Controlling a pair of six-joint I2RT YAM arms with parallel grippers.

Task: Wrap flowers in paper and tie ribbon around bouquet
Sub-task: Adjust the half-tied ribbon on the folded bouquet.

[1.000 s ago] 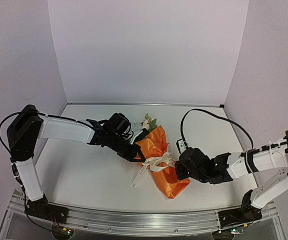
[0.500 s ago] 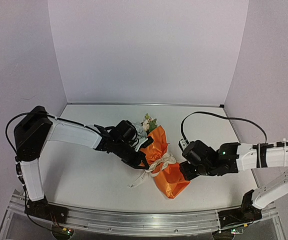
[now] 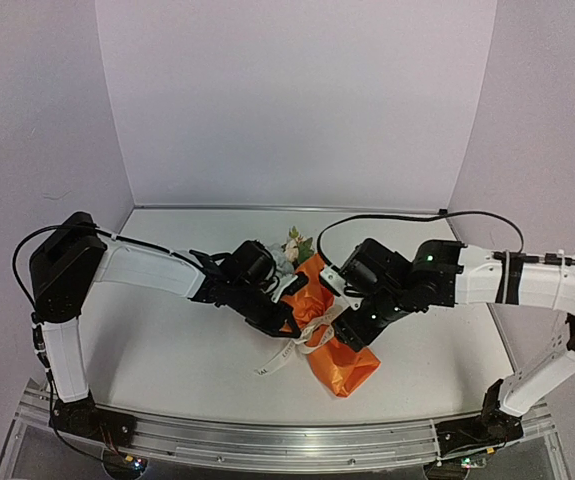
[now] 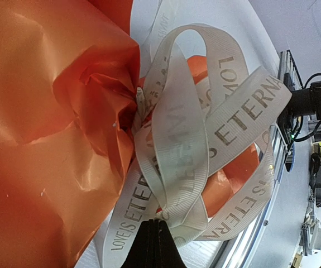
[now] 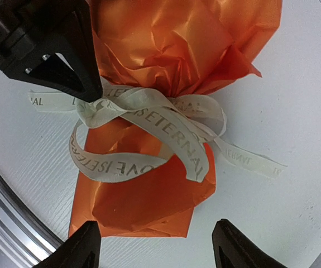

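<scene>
The bouquet lies on the table, an orange paper cone pinched at its middle. The flowers poke out of its far end. A cream ribbon with dark lettering is looped loosely round the pinch, one tail trailing left. My left gripper is shut, its tips pinching the ribbon at the bouquet's left side. In the right wrist view that left gripper meets the ribbon from the upper left. My right gripper hovers open over the cone's near end, holding nothing.
The white table is walled at the back and both sides. A metal rail runs along the near edge. The right arm's black cable arcs above the table behind the bouquet.
My right gripper has let go of the ribbon, opened wide and swung left and back over the bouquet. The ribbon has slackened into loose loops. The left gripper stays shut on it.
</scene>
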